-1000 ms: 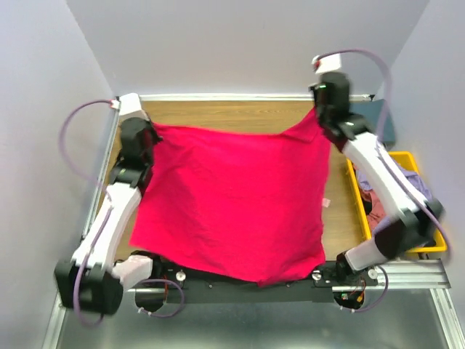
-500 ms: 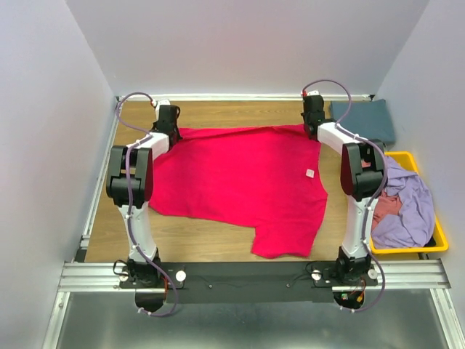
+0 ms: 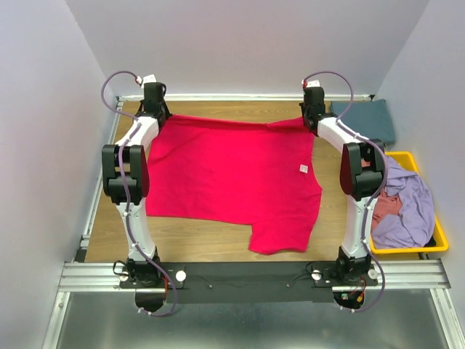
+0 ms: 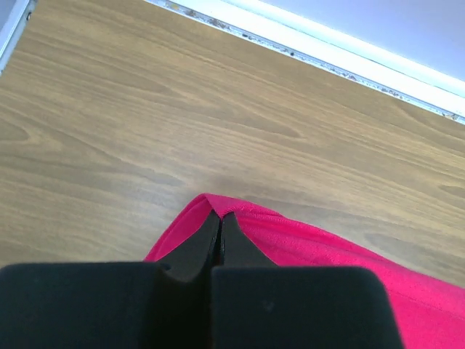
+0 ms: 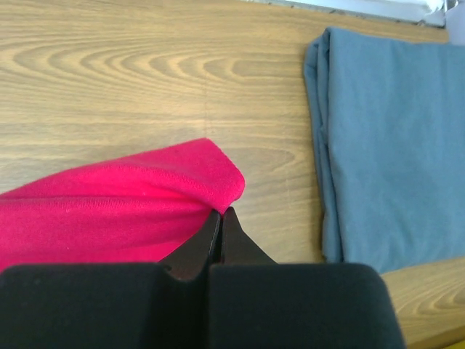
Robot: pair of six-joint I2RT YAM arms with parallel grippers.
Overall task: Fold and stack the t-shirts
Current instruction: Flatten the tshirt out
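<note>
A crimson t-shirt (image 3: 232,171) lies spread toward the near edge of the tabletop (image 3: 196,240); left gripper (image 4: 220,216) and right gripper (image 5: 220,212) each clamp one far-edge corner.

1 overhead, 2 close over t-shirt (image 3: 232,174)

Wooden table (image 3: 211,236): crimson shirt (image 3: 225,171) spread flat across the middle, top edge near the far rim. Folded blue-grey shirt (image 3: 367,120) at far right corner, apart from it. Yellow bin (image 3: 429,247) along right side; support underneath unclear.
</note>
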